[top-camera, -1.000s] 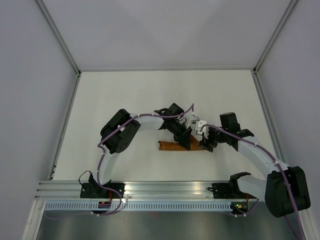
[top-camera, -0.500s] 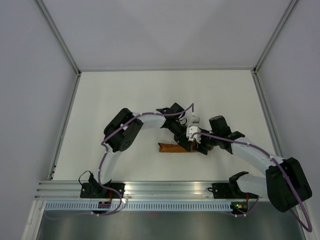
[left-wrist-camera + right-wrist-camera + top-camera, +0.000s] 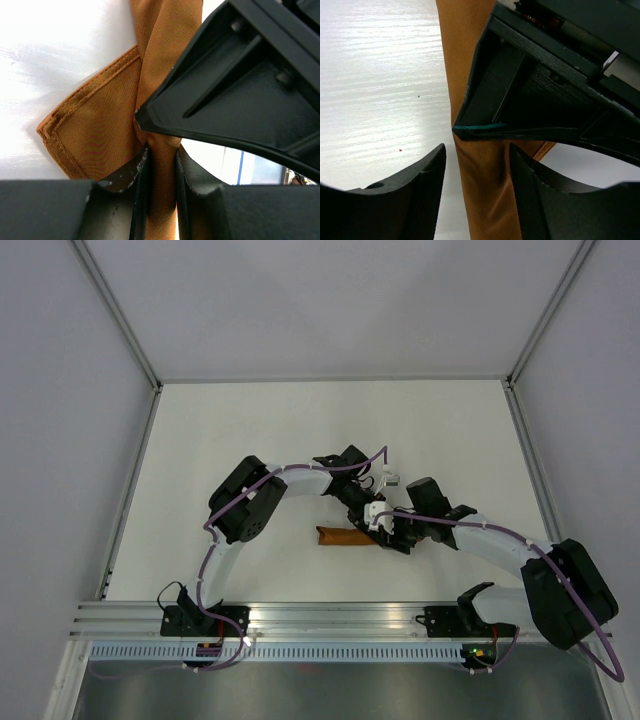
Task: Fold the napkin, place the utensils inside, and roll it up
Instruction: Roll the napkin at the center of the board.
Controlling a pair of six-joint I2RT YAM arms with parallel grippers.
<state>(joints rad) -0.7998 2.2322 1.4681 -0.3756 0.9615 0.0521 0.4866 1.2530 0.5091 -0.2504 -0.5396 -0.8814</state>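
Napkin (image 3: 340,536): rolled into a narrow rust-orange strip, lying left-right on the worktop (image 3: 250,430), mid-scene, toward the near side. One hemmed corner flares loose.
Left hand (image 3: 161,165): fingers nearly together, pinching the napkin's fabric between them.
Right hand (image 3: 477,170): jaws apart, straddling the strip just beside the left hand, not clamped.

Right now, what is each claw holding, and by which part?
The left claw pinches the rolled napkin across its narrow roll, beside a loose hemmed corner. The right claw straddles the roll, open, holding nothing.
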